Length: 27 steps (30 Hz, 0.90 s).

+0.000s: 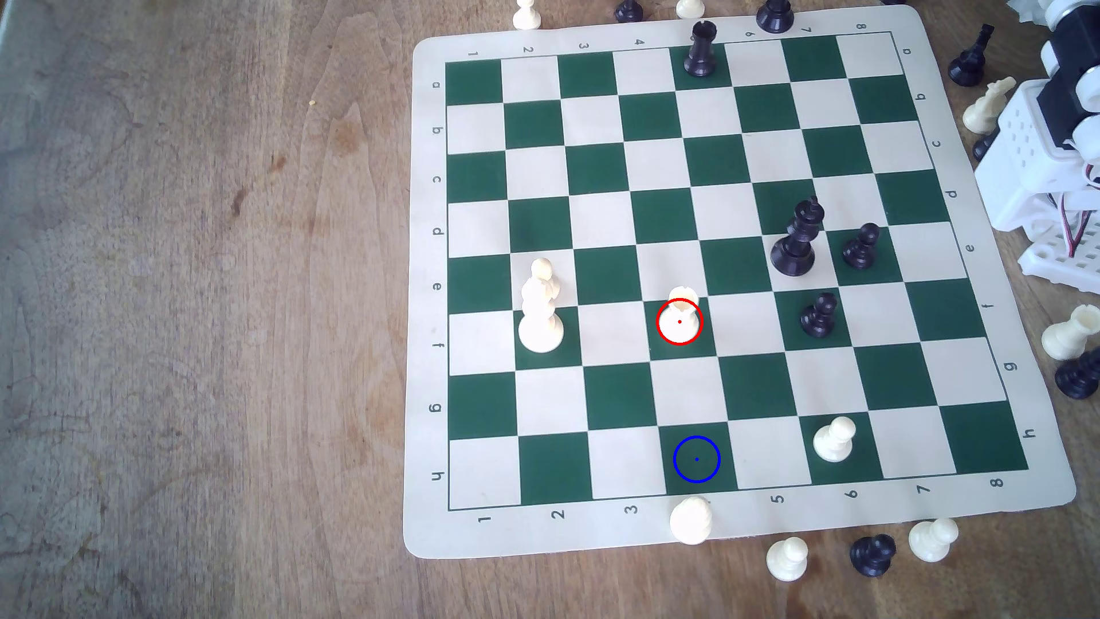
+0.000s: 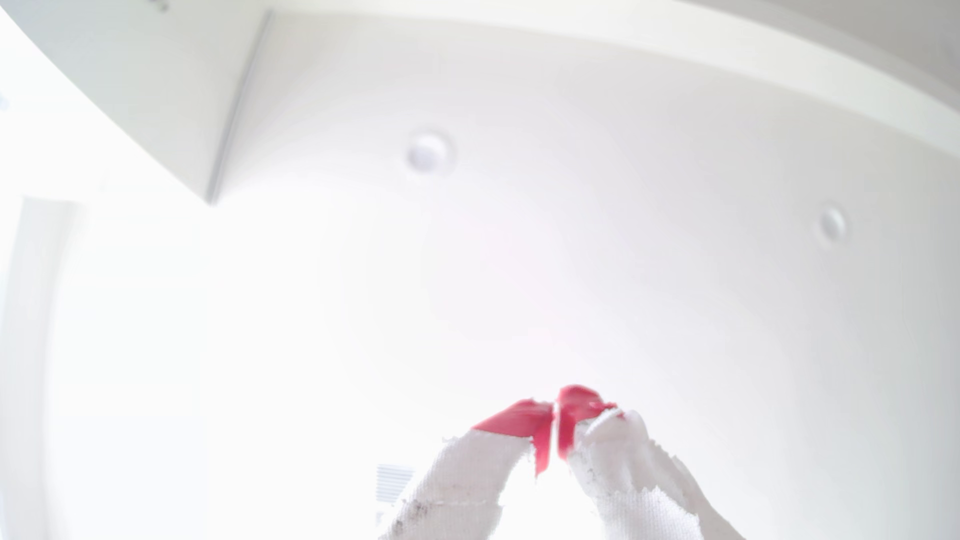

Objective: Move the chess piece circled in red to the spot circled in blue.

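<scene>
The chess piece [image 1: 682, 312], a short cream rook ringed in red, stands on a dark green square in row f of the board [image 1: 425, 297]. The spot [image 1: 696, 459], a green square with a blue ring and dot, lies two rows nearer in row h and holds nothing. In the wrist view my gripper [image 2: 555, 415] points up at a white ceiling; its red-tipped, cloth-wrapped fingers [image 2: 519, 420] meet with nothing between them. In the exterior view the arm's white base [image 1: 1047, 155] sits off the board's right edge, far from the rook.
A tall cream piece [image 1: 540, 315] stands on the board left of the rook. Black pieces [image 1: 797, 241] stand to its right, and a cream pawn [image 1: 834, 439] sits in row h. A cream pawn [image 1: 690, 521] rests on the border just below the spot. Loose pieces ring the board.
</scene>
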Available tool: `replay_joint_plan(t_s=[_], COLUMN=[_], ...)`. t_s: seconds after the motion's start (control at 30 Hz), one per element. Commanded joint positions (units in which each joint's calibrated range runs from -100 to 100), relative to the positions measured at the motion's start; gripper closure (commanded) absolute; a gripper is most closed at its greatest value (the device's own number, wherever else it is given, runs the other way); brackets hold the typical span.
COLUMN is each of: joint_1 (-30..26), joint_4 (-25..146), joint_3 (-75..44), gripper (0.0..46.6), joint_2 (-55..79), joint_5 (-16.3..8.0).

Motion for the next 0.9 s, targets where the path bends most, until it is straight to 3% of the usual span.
replay_joint_plan(t_s=[0.0, 0.57, 0.87], joint_1=[-0.46, -1.56, -3.36], joint_4=[-1.35, 2.5, 42.31], joint_3=[0.81, 0.9, 0.81], gripper=[46.4, 46.4, 46.4], joint_2=[0.14, 0.05, 0.14], joint_5=[0.1, 0.05, -0.2])
